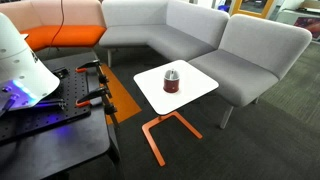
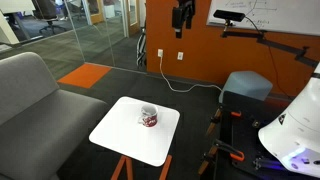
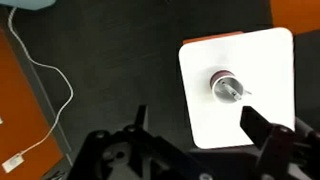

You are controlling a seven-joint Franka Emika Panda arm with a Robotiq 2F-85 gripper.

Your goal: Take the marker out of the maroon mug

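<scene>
The maroon mug (image 1: pixel 173 79) stood upright near the middle of the small white table (image 1: pixel 197 86), well in from all four edges and with nothing else on the top. In both exterior views it was the only thing up there (image 2: pixel 148 118), on a table (image 2: pixel 122 138) carried on bent orange legs (image 1: pixel 160 130) over dark carpet. The marker (image 3: pixel 238 92) was inside the mug, a thin pale stick lying across the open mouth, its tip reaching toward the rim; from the side views I could make out only a pale bit at the top of the mug. The gripper (image 3: pixel 195 128) hung high above it all, looking straight down. Its two dark fingers (image 3: pixel 262 132) were spread wide apart with nothing between them, and it touched neither mug nor table. In the wrist view the mug (image 3: pixel 227 86) lay above the gap between the fingers, closer to the table edge facing the bare carpet than to the opposite edge. A grey sofa (image 1: pixel 200 35) wrapped round behind the table's far edges. A white cable (image 3: pixel 55 85) trailed across the floor, well clear of the table.
</scene>
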